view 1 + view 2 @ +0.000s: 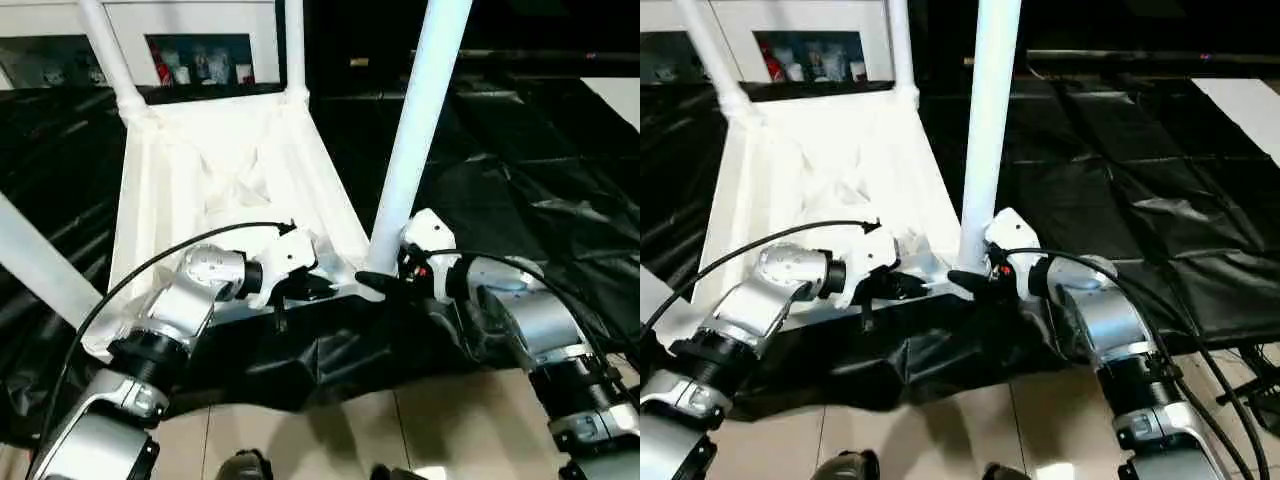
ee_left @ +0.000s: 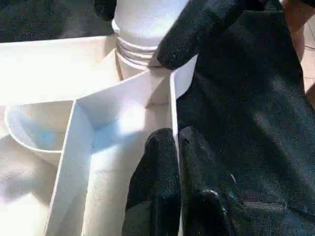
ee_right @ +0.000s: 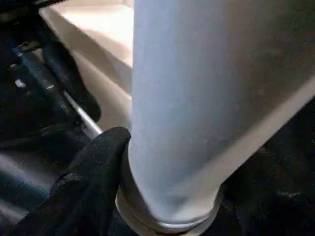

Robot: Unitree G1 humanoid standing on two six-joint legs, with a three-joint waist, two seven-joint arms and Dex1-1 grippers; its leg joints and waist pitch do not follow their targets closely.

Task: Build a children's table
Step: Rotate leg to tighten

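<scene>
The children's table lies upside down on the black drape, its ribbed white tabletop [image 1: 230,170] facing up. Legs stand in the far sockets [image 1: 110,55] [image 1: 294,45], and another leg [image 1: 35,260] leans at the near left. The near right leg [image 1: 420,120] rises from its corner socket. My right gripper [image 1: 385,280] is partly open around this leg's base, one finger [image 3: 93,172] pressed against the tube [image 3: 197,98]. My left gripper [image 1: 325,288] is shut, its fingertips [image 2: 162,147] together at the tabletop's near rim [image 2: 173,93] beside that socket.
The black drape [image 1: 520,170] covers the work table on all sides and hangs over its near edge. Tiled floor [image 1: 400,430] lies below. A cabinet with small items [image 1: 200,60] stands behind. A black cable [image 1: 130,280] loops over my left forearm.
</scene>
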